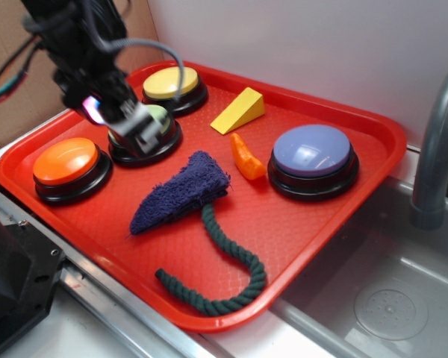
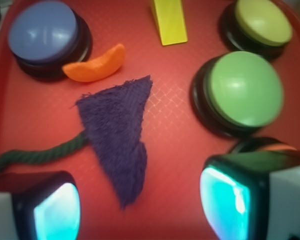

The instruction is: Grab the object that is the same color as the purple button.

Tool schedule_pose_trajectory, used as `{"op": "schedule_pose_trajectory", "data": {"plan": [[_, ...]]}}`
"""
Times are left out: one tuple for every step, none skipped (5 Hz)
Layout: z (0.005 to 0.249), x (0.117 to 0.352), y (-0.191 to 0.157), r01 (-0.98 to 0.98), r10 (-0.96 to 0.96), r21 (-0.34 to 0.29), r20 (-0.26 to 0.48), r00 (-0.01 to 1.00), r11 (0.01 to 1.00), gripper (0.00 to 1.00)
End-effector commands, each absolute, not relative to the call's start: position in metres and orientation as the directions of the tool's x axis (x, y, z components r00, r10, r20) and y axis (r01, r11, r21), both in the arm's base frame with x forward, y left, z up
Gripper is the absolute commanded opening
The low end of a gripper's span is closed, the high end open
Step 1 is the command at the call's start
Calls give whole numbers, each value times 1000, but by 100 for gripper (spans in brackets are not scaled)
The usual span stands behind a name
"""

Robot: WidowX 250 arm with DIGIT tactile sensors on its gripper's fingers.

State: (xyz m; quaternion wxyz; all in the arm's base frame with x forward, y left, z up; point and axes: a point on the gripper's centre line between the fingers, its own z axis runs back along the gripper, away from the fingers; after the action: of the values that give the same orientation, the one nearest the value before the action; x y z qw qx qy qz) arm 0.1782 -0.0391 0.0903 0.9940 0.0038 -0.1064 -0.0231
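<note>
A dark purple fuzzy cloth (image 1: 181, 192) folded to a rough triangle lies mid-tray; in the wrist view the cloth (image 2: 118, 130) points its narrow tip down between my fingers. The purple button (image 1: 312, 154), lavender-blue dome on a black base, sits at the tray's right and shows in the wrist view as the button (image 2: 43, 33) at upper left. My gripper (image 1: 138, 128) hangs above the green button, up and left of the cloth. In the wrist view the gripper (image 2: 140, 205) is open, with the cloth's tip and red tray between the fingers.
A red tray (image 1: 336, 216) holds an orange button (image 1: 67, 162), a green button (image 2: 242, 90), a yellow button (image 1: 172, 84), a yellow wedge (image 1: 239, 110), an orange piece (image 1: 246, 158) and a dark green rope (image 1: 228, 272). A metal sink (image 1: 388, 298) and faucet (image 1: 433, 149) lie to the right.
</note>
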Motion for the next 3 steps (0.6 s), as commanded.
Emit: {"op": "schedule_pose_trajectory", "data": {"plan": [[36,193,-41,104,-112,48,205,972,993,100],[22,189,-51,175,-171,-7,180,969,984,100],[16,186,-57,206,-202,0,173,964,979,100]]}}
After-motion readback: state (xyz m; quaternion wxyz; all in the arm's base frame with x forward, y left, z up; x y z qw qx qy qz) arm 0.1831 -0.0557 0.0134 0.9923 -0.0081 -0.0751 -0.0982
